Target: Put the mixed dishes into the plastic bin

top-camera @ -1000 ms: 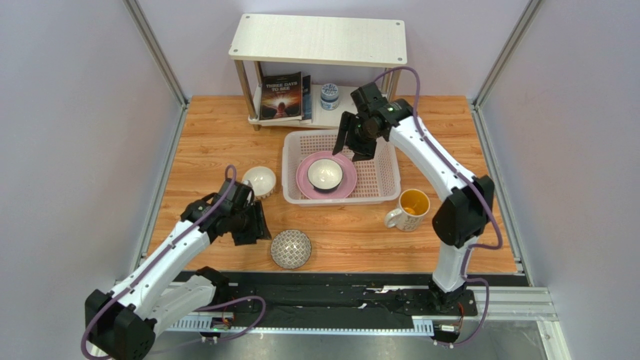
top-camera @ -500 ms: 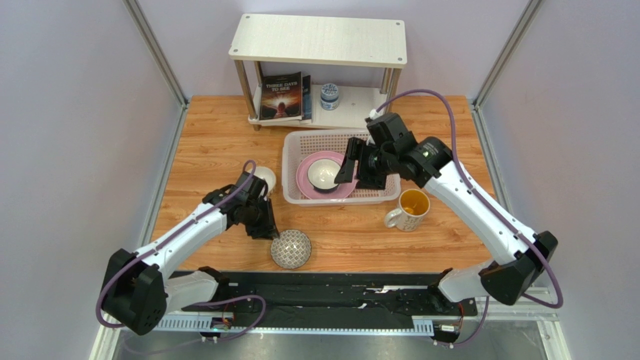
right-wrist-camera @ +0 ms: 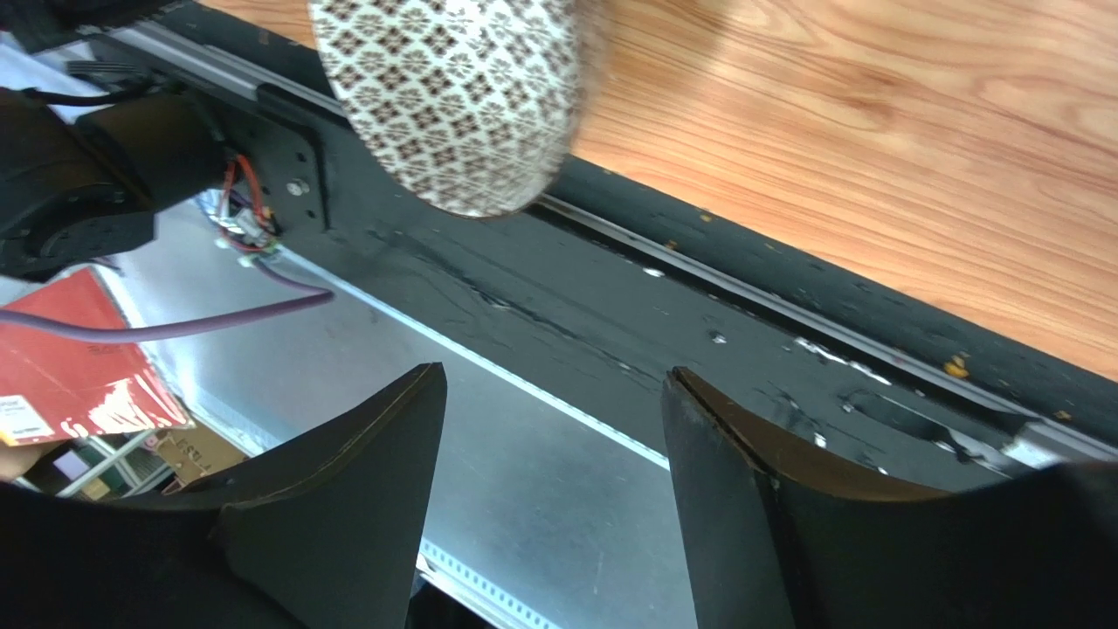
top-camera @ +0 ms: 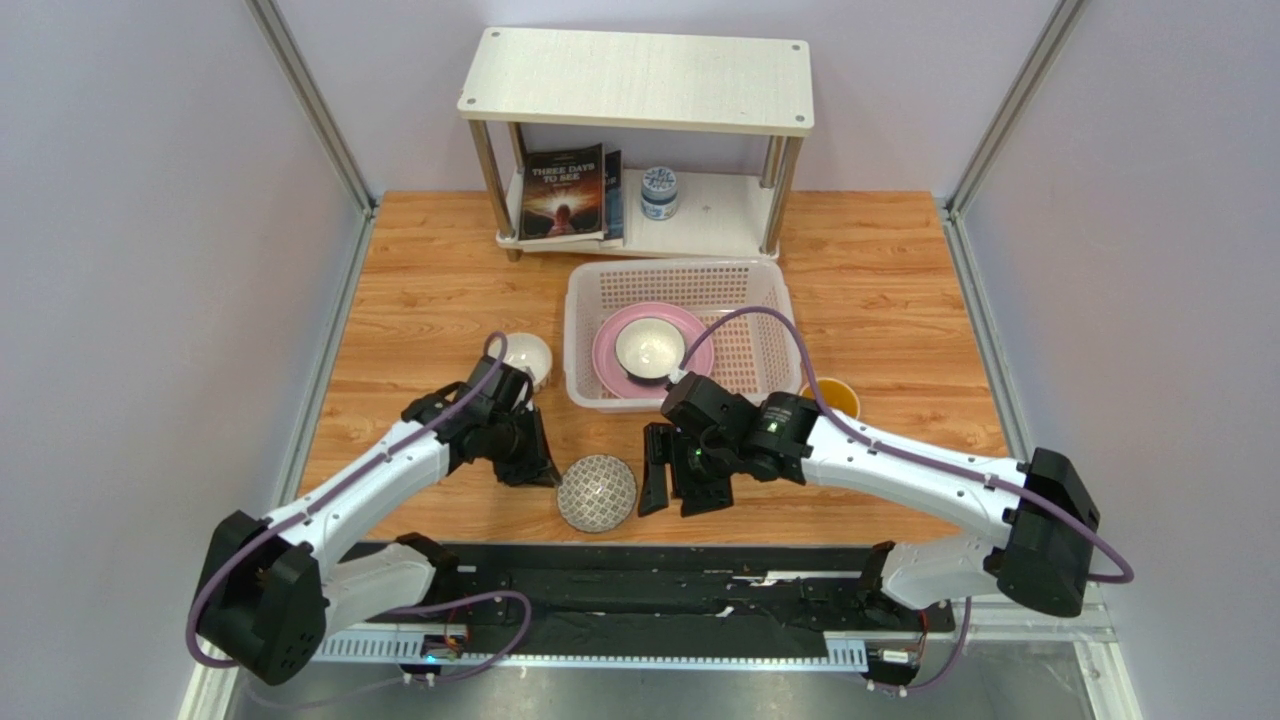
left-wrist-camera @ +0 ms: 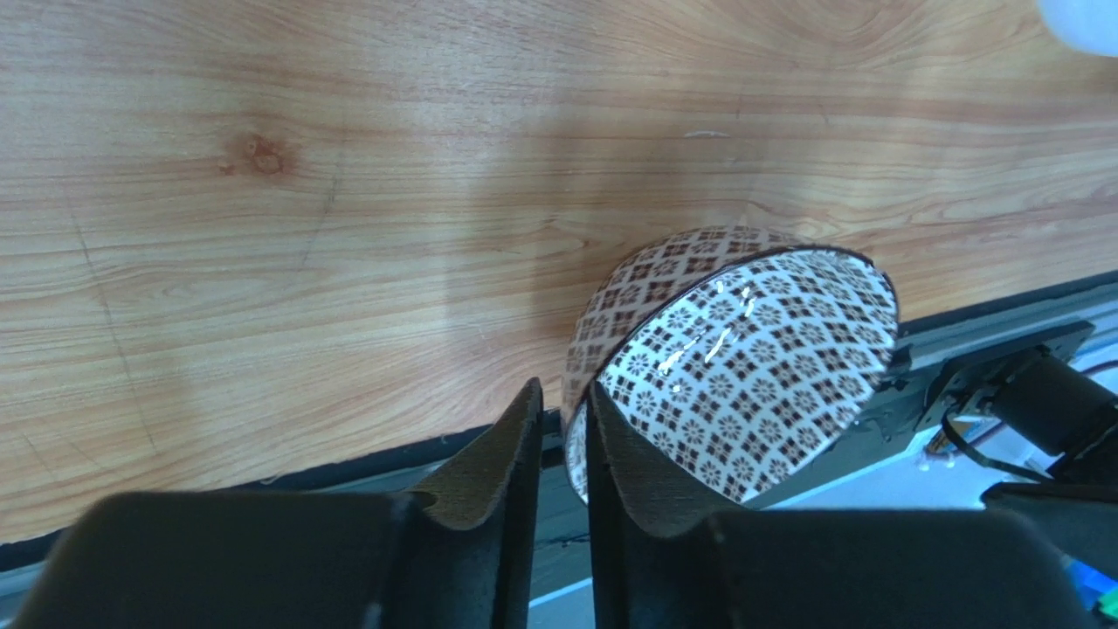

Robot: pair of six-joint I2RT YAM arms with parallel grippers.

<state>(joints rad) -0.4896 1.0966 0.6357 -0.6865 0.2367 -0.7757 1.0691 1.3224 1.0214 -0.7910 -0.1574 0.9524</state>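
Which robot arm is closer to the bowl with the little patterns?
Left. The left fingers pinch the rim of the patterned bowl, which is tilted. The right fingers hang open just to the bowl's right, not touching it.

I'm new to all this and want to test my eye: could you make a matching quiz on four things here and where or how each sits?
1 pink plate
2 patterned bowl
3 blue-white jar
4 mug

A on the lower shelf
B tipped up on its edge
C on the table right of the basket
D in the basket under a white bowl

Pairs: 1-D, 2-B, 3-A, 4-C
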